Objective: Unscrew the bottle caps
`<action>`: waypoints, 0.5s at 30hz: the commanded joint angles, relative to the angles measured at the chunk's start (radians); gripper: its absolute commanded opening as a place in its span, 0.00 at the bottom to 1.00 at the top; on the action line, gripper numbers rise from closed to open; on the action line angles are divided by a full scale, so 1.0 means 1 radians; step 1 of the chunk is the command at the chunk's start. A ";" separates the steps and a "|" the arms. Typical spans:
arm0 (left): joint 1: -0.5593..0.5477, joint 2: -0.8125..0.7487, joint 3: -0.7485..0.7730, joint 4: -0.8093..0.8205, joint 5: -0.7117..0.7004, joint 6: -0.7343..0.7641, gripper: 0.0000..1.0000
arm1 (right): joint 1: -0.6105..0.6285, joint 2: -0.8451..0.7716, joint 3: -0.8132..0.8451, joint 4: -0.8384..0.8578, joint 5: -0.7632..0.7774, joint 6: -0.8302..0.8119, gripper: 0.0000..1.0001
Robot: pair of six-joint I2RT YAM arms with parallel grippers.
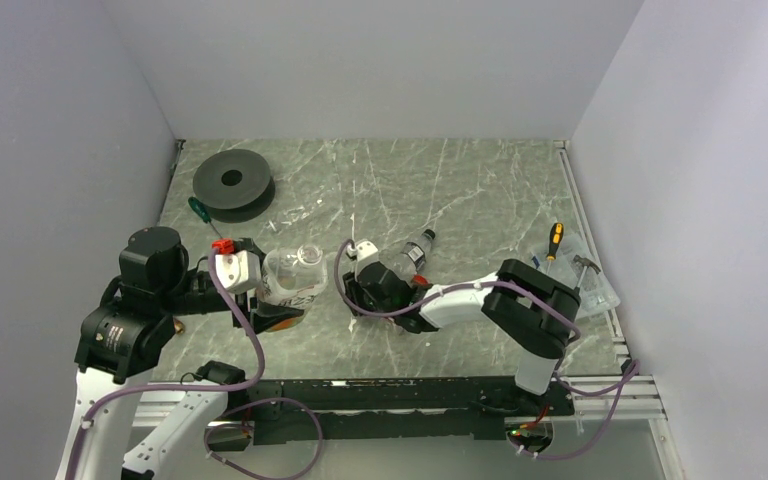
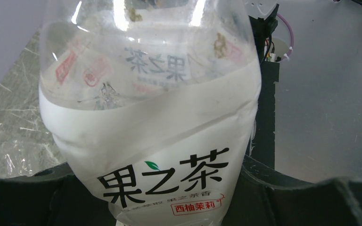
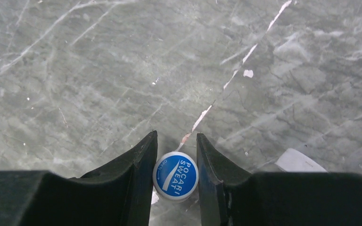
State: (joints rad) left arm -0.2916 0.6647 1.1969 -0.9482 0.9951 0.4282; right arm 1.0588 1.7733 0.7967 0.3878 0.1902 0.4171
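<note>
My left gripper (image 1: pixel 278 290) is shut on the large bottle (image 1: pixel 295 278), which carries a white label with Chinese characters (image 2: pixel 160 174). The bottle fills the left wrist view, with black fingers (image 2: pixel 33 197) on both sides. Its mouth (image 1: pixel 310 255) shows no cap. My right gripper (image 1: pixel 360 292) points down at the table, just right of that bottle. It is open around a blue cap (image 3: pixel 176 175) just above the table. A small clear bottle (image 1: pixel 415 250) with a black cap (image 1: pixel 428 236) lies behind the right wrist. A small red part (image 1: pixel 223 245) sits on the left wrist.
A large black disc with a hole (image 1: pixel 233 183) lies at the back left, with a green-handled screwdriver (image 1: pixel 198 208) beside it. A clear tray (image 1: pixel 585 280) and an orange-black screwdriver (image 1: pixel 555 238) are at the right edge. A white piece (image 3: pixel 297 161) lies right of the right fingers.
</note>
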 commanded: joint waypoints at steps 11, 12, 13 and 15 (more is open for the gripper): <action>-0.001 -0.008 0.013 0.020 0.005 0.000 0.57 | 0.004 -0.221 -0.037 0.005 -0.006 0.021 0.72; -0.001 -0.008 0.011 0.019 0.005 0.000 0.57 | 0.004 -0.284 -0.037 -0.007 -0.002 0.011 0.73; -0.001 -0.010 0.010 0.020 0.004 -0.001 0.57 | 0.003 -0.332 -0.034 -0.022 0.001 0.001 0.73; -0.001 -0.010 0.010 0.026 0.000 -0.007 0.57 | -0.001 -0.440 -0.022 -0.057 -0.006 -0.023 0.76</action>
State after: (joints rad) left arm -0.2916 0.6643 1.1969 -0.9482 0.9951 0.4244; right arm 1.0592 1.5364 0.7597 0.3519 0.1783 0.4286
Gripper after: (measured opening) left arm 0.651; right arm 0.736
